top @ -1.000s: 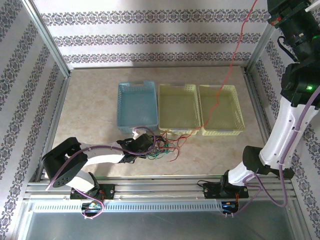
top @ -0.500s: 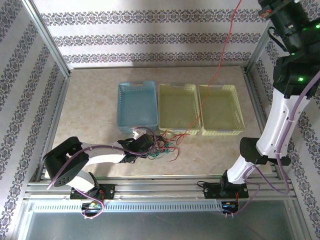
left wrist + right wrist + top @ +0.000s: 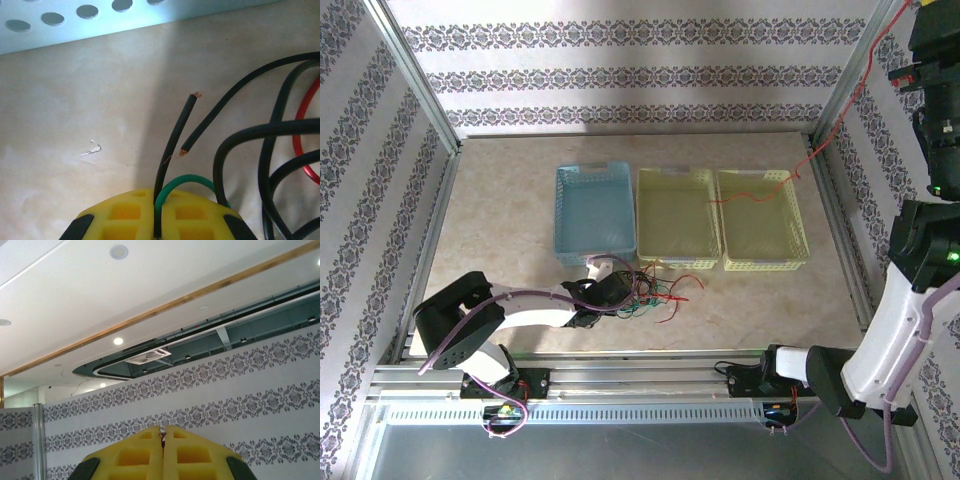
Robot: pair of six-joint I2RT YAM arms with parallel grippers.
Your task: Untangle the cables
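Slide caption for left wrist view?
Left pincer clamps a black cable and a green cable near the blue basket.

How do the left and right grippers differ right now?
Left gripper sits low over the table, shut on a black cable and a green cable; right gripper is raised, facing the ceiling, shut on the red cable. Both are closed on cables.

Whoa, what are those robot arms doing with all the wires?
They're pulling a knot of wires apart. The left gripper is shut on a black wire and a green wire at the tangle, in front of the blue basket. The right gripper is raised high and shut on a red cable, which trails down over the right-hand yellow basket.
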